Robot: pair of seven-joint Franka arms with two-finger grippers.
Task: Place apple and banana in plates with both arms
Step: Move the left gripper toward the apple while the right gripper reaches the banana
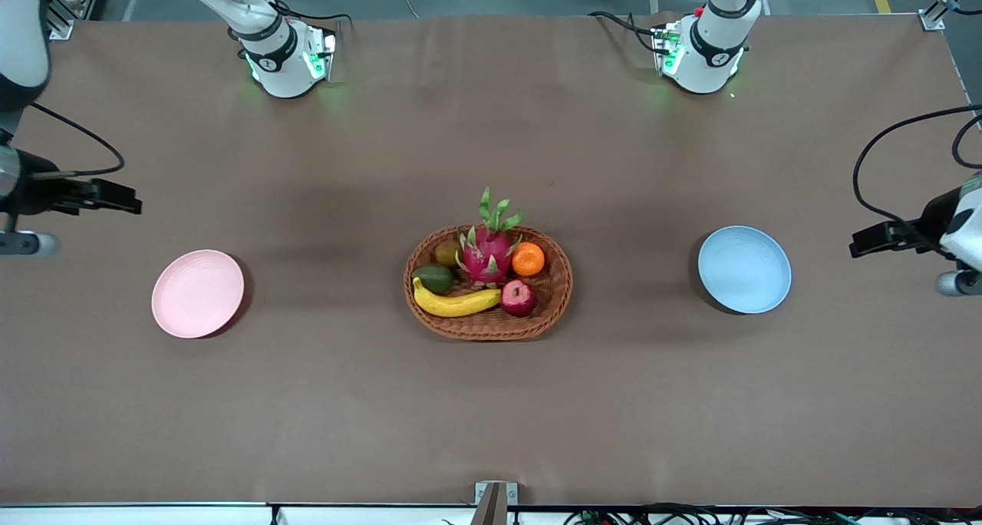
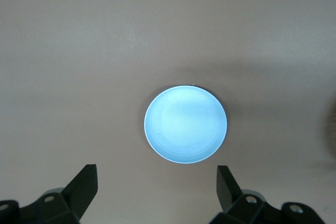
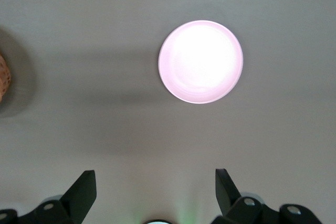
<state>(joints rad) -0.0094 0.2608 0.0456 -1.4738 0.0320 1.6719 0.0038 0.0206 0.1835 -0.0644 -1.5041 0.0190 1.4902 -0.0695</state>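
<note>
Both grippers hang high over the table's two ends, fingers spread wide and holding nothing: the left gripper (image 2: 157, 184) near the blue plate (image 1: 744, 269), the right gripper (image 3: 156, 187) near the pink plate (image 1: 198, 293). The apple (image 1: 519, 297) and banana (image 1: 454, 301) lie touching in the wicker basket (image 1: 491, 327), well away from both. Each arm should probably descend separately, pinching the banana mid-length, avoiding the dragon fruit (image 1: 488, 253).
</note>
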